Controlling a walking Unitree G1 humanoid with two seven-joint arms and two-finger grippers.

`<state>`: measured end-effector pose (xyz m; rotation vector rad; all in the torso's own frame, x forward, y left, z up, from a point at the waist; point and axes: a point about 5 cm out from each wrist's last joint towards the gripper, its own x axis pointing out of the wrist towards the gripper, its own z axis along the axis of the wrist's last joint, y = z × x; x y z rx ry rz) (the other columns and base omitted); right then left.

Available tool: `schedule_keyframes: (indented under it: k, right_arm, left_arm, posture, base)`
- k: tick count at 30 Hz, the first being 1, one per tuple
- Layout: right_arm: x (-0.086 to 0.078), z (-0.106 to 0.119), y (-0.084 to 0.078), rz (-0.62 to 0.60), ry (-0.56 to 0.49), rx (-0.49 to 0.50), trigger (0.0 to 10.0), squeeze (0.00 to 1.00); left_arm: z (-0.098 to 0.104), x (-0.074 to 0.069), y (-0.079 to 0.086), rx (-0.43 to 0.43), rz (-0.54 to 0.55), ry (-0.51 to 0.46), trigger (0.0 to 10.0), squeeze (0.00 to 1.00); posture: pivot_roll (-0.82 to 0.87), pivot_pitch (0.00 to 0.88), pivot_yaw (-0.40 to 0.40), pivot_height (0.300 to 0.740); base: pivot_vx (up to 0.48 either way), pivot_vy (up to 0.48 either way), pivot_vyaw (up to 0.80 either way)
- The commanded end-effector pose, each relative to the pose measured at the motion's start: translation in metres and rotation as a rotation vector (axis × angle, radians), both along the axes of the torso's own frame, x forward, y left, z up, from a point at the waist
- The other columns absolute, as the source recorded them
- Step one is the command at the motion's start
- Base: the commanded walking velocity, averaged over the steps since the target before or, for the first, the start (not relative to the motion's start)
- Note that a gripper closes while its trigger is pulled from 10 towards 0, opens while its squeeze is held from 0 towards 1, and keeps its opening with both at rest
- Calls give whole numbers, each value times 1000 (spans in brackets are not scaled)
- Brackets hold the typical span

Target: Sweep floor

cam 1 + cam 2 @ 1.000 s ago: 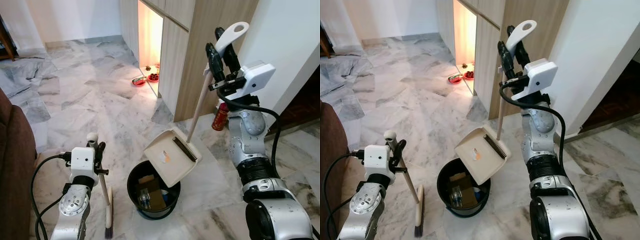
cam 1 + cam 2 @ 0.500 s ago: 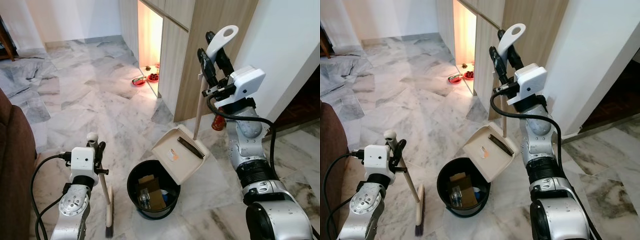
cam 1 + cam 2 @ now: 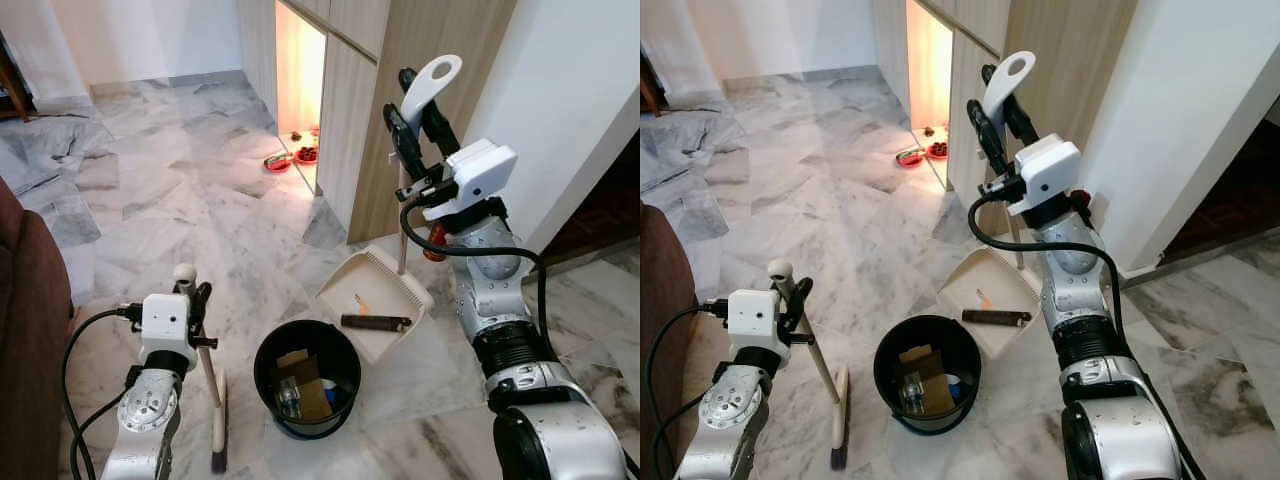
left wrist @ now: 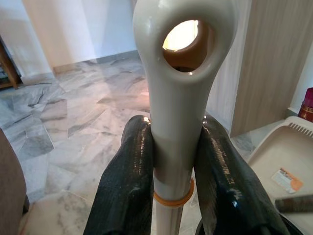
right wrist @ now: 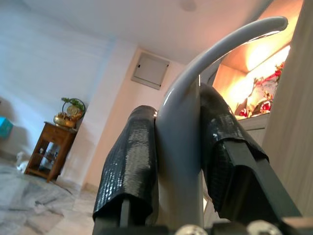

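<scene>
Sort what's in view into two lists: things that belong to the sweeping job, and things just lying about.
Sweeping job:
- cream plastic dustpan on a long handle, held by the right gripper
- cream-handled broom, held by the left gripper
- round black bin holding rubbish

Lying about:
- red can by the wooden cabinet
- red bowls on the floor
- brown sofa

A grey-veined white marble floor (image 3: 170, 190) fills most of the frame. Low in the centre stands a black bin (image 3: 306, 378) with cardboard and bottles inside. Just right of it, a cream dustpan (image 3: 375, 303) hangs tilted, its pan at floor level, a loose brown stick lying in it. At lower left a broom head (image 3: 218, 430) rests on the tiles. Red bowls (image 3: 291, 158) sit at upper centre by the lit cabinet opening. A red can (image 3: 433, 241) stands right of the dustpan pole.
</scene>
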<state>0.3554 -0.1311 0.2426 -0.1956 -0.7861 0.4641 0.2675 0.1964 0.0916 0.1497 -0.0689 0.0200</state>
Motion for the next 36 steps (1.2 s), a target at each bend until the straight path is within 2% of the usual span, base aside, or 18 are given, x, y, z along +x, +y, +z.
schedule_keyframes:
  k: [1,23,27,28,29,30,33,34,36]
  right_arm:
    - [-1,18,-2,-3,-61,66,10000,0]
    - [-1,22,-4,-57,-97,42,10000,0]
    - [4,21,-18,-188,-90,19,10000,0]
    - [6,19,-31,-270,-90,0,10000,0]
    - [6,19,-31,-270,-90,0,10000,0]
    - [6,18,-43,-339,-91,-5,10000,0]
    - [7,20,-63,-435,-91,26,10000,0]
    - [6,21,-75,-505,-92,33,10000,0]
    - [6,21,-81,-540,-89,33,10000,0]
  left_arm:
    - [9,3,0,8,-9,-44,10000,0]
    - [8,3,-1,2,-5,-46,10000,0]
    - [7,3,-2,-1,-8,-42,10000,0]
    - [6,2,-2,-3,-9,-39,10000,0]
    - [6,2,-2,-3,-9,-39,10000,0]
    - [6,1,-1,-3,-10,-37,10000,0]
    - [5,0,0,-4,-11,-33,10000,0]
    - [4,0,0,-4,-10,-30,10000,0]
    - [4,-1,1,-4,-10,-27,10000,0]
  posture:
    - [144,0,-59,740]
    - [145,0,-69,740]
    - [143,0,-70,740]
    - [143,0,-70,740]
    - [143,0,-70,740]
    - [143,0,-70,740]
    - [138,0,-67,740]
    - [133,0,-64,740]
    - [133,0,-64,740]
  base:
    - [0,0,0]
    - [0,0,0]
    - [0,0,0]
    - [0,0,0]
    - [0,0,0]
    - [0,0,0]
    - [0,0,0]
    - [0,0,0]
    - [0,0,0]
